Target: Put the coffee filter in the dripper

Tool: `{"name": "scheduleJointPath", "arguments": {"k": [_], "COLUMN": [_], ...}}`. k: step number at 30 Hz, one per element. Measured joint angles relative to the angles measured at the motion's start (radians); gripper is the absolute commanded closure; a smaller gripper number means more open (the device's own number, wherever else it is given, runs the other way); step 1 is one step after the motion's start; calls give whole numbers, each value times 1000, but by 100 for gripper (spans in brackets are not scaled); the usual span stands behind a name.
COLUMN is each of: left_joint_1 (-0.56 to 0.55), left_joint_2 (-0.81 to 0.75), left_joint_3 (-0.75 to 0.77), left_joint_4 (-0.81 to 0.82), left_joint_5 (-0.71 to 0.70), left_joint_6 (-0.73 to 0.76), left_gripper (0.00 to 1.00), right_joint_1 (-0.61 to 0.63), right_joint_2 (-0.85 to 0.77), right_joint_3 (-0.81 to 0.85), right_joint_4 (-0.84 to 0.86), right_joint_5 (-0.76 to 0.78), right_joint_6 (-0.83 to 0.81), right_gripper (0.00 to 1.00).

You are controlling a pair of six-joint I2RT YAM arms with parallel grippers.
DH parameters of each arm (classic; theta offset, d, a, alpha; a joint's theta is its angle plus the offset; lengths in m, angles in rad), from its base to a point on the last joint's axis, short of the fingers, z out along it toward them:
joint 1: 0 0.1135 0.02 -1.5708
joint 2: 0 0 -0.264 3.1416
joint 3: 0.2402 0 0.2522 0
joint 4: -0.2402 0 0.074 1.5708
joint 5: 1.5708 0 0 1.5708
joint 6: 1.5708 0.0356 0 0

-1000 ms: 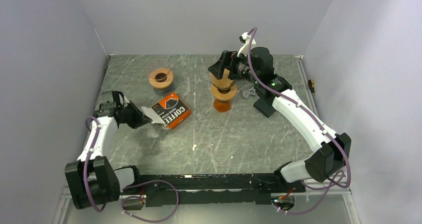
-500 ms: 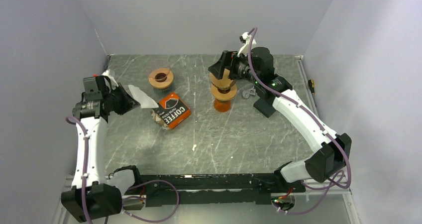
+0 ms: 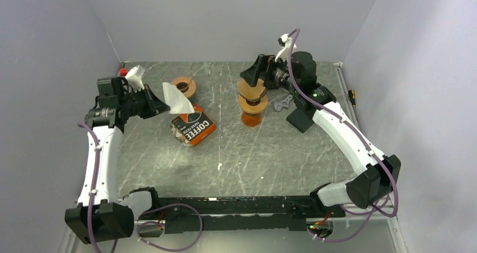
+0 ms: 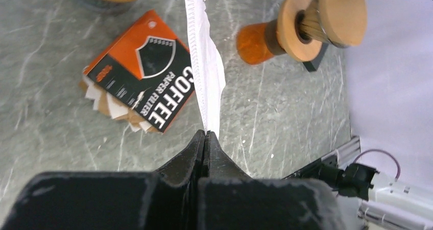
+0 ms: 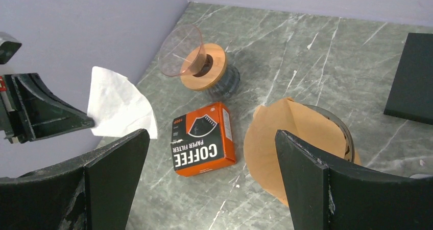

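Your left tool (image 4: 205, 138) is clamped on the corner of the white coffee filter (image 4: 207, 76), which juts out ahead of its tips, above the surface (image 3: 270, 152). The empty dripper (image 3: 181, 86) stands just beyond. The limp paper could fold, catch the rim or slip. Your right tool (image 3: 256, 73) gapes wide, empty.

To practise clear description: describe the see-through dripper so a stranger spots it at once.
On the grey table, look back left, just behind the orange coffee box. The dripper there is a clear cone on a wooden ring; the other dripper holds brown paper.
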Motion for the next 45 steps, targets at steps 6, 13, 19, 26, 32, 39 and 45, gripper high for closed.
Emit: {"name": "scheduleJointPath", "arguments": {"k": [6, 13, 19, 26, 32, 39, 45], "left_joint_1": [-190, -392, -458, -461, -462, -463, -461], "left_joint_2": [92, 201, 192, 146, 135, 78, 71], "left_joint_3": [59, 111, 32, -89, -120, -152, -152], "left_joint_4": [51, 116, 280, 430, 476, 510, 593], "left_joint_5": [-7, -58, -16, 71, 180, 312, 488], "left_joint_6": [51, 165, 303, 452, 596, 736, 739], "left_gripper": [100, 100, 100, 100, 100, 100, 100], "right_joint_1": [-41, -74, -95, -102, -102, -103, -103], "right_joint_2": [-11, -29, -45, -45, -40, -24, -23], "right_joint_3": [0, 0, 0, 16, 25, 25, 16], "right_joint_4": [0, -22, -51, -60, -60, -46, -8], "right_joint_5": [-39, -56, -77, -178, -323, -523, -623], "right_joint_6": [21, 21, 12, -37, -106, -154, -158], "right_gripper": [0, 0, 0, 0, 1, 3, 6]}}
